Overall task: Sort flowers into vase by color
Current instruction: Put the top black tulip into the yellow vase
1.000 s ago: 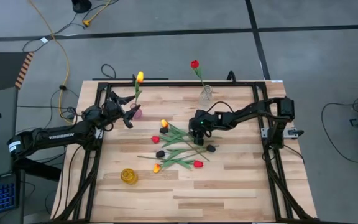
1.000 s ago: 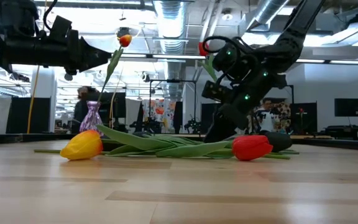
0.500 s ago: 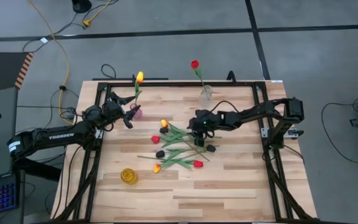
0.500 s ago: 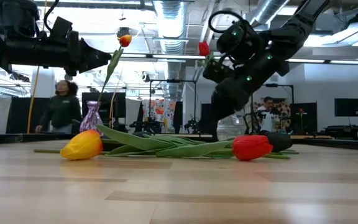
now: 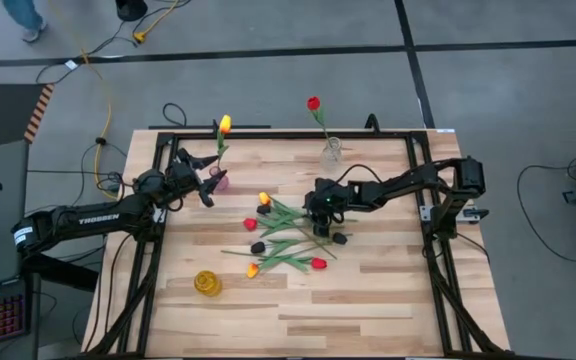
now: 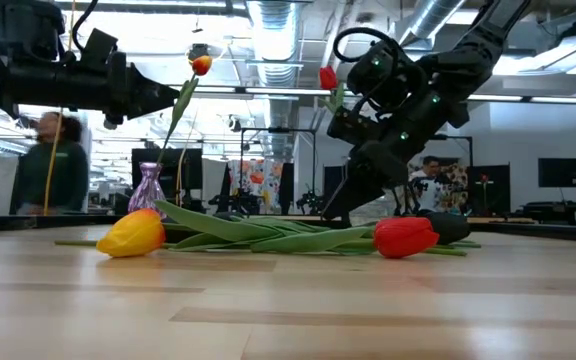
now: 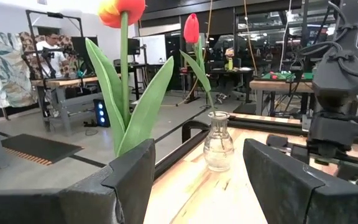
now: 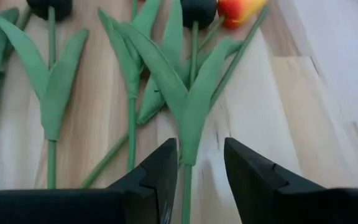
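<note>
Several flowers (image 5: 286, 235) lie flat in a loose pile at mid-table, with red, yellow-orange and near-black heads. My right gripper (image 8: 201, 149) slants down over them, open. Its fingers stand on either side of a green stem (image 8: 185, 186) just below its leaves; no touch shows. A yellow-orange tulip (image 7: 123, 11) stands in a small pink vase (image 5: 220, 182). A red tulip (image 7: 191, 28) stands in a clear vase (image 7: 219, 140). My left gripper (image 7: 197, 180) hangs open and level next to the yellow-orange tulip's stem (image 7: 124, 74), above the pink vase.
A yellow vase (image 5: 207, 284) stands near the table's front left. A black frame (image 5: 268, 135) runs round the table's edges. Bare wood lies in front of the pile (image 5: 368, 310). A person (image 6: 53, 165) walks in the room behind.
My right gripper has risen a little above the pile of flowers, still slanting down; the flowers lie as before. The person in the background has walked across toward the left of the low view.
</note>
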You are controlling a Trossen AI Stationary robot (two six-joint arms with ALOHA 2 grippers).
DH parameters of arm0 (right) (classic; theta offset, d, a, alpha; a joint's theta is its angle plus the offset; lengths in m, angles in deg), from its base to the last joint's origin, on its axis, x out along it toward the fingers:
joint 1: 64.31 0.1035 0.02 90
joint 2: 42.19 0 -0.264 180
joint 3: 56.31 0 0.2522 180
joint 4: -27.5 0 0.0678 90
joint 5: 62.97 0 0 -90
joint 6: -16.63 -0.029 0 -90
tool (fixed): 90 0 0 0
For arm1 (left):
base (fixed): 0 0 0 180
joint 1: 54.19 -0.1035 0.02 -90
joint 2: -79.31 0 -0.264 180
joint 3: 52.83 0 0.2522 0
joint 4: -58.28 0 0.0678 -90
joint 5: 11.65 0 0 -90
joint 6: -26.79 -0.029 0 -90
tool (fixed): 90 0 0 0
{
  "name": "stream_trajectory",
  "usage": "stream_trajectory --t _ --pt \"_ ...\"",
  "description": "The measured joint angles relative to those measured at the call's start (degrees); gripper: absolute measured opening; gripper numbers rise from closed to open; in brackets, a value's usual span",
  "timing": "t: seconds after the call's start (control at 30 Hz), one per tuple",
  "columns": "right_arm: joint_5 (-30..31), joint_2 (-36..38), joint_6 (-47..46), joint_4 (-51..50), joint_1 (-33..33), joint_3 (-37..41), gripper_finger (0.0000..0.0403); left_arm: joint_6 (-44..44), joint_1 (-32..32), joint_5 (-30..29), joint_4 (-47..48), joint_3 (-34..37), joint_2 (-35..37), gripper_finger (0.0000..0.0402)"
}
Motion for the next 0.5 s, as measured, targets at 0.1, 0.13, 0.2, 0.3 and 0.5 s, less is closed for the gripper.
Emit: stream_trajectory --t 0.1,0.13,0.2,0.3,0.5 --pt "0.0 -0.7 0.1 -0.1 0.0 0.0 0.0159 0.2 0.0 0.0 0.0 0.0 0.0 0.0233" --pt "0.0 -0.9 0.1 -0.5 0.1 0.0 0.0159 0.2 0.0 0.0 0.0 0.0 0.0 0.0233" --pt "0.0 -1.4 0.2 -0.3 0.0 0.0 0.0159 0.2 0.0 0.0 0.0 0.0 0.0 0.0233" --pt "0.1 -2.8 0.1 0.1 0.0 -0.1 0.0159 0.2 0.0 0.1 0.1 0.0 0.0 0.0233" --pt "0.0 -3.6 0.1 1.0 -0.2 -0.1 0.0155 0.3 0.0 0.1 0.5 0.0 0.0 0.0233"
